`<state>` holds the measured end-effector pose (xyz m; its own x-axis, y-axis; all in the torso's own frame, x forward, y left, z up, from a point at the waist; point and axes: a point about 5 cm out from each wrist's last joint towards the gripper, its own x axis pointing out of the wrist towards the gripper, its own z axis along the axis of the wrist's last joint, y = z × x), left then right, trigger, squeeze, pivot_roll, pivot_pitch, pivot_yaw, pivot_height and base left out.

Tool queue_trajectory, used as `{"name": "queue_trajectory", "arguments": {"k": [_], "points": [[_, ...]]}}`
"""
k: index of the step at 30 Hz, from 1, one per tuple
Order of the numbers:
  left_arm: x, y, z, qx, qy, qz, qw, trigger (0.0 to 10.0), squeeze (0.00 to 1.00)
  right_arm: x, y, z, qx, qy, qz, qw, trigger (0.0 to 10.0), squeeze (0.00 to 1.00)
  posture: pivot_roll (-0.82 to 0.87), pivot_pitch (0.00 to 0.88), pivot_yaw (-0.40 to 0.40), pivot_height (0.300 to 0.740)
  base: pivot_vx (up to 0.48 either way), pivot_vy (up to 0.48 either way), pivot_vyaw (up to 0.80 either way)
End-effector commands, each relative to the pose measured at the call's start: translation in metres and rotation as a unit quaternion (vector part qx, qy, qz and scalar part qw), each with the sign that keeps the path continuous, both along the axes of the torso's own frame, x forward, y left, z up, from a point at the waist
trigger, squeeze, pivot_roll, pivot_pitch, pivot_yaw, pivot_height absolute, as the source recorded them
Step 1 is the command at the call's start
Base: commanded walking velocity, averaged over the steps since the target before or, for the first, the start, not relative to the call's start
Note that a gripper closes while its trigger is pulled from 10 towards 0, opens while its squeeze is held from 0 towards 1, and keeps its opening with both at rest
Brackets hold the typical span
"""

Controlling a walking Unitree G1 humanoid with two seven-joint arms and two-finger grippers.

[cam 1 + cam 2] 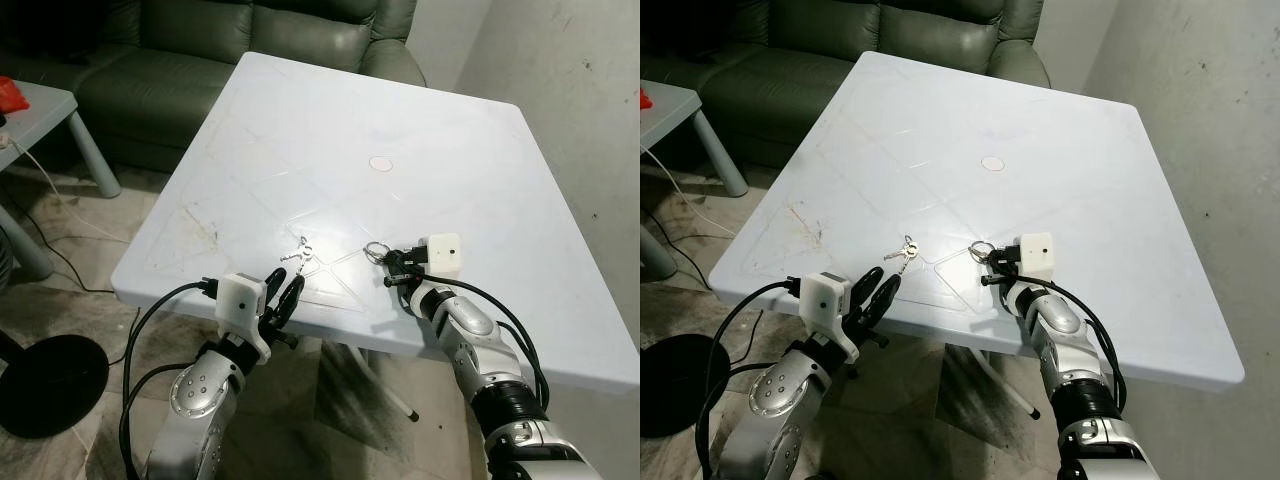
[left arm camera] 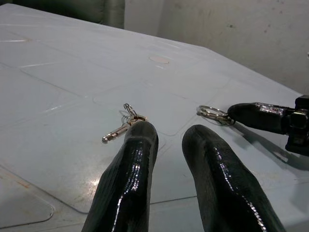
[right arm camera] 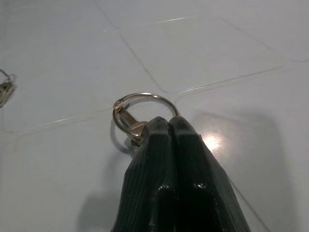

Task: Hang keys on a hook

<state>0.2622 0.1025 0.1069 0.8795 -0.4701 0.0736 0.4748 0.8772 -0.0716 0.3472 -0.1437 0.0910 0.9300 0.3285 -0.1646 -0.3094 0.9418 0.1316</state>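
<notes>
— Where are the keys?
— They lie on the table, ahead of the parted left gripper.
— And the right gripper?
— Pinched together on a key ring resting on the table.

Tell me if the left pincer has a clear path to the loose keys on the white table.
Probably yes. The left pincer sits at the near edge of the table, fingers apart, aimed at the keys just ahead. Bare tabletop lies between them. The right pincer, shut on a key ring, is off to the side.

One key set, one ring — one table
</notes>
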Motion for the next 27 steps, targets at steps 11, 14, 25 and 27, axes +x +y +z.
{"name": "queue_trajectory", "arguments": {"k": [11,14,25,27], "points": [[0.0018,-0.0027,0.0008,0.008,-0.003,-0.002,1.000,10.0,0.00,0.0017,-0.0031,0.0024,0.011,-0.002,0.028,1.000,10.0,0.00,0.07,0.121,-0.134,0.740,0.000,0.000,0.00],[0.0021,-0.0033,0.0012,0.008,-0.004,-0.002,1.000,10.0,0.00,0.0018,-0.0037,0.0042,0.027,-0.005,0.037,0.999,10.0,1.00,0.07,0.121,-0.134,0.740,0.000,0.000,0.00],[0.0033,-0.0036,0.0012,0.010,-0.005,-0.004,1.000,10.0,0.00,0.0020,-0.0020,0.0054,0.025,-0.001,0.052,0.998,10.0,0.82,0.07,0.115,-0.133,0.740,0.000,0.000,0.00],[0.0036,-0.0036,0.0013,0.010,-0.005,-0.003,1.000,10.0,0.00,0.0020,-0.0009,0.0038,0.024,0.005,0.056,0.998,10.0,0.00,0.07,0.116,-0.134,0.740,0.000,0.000,0.00]]}}
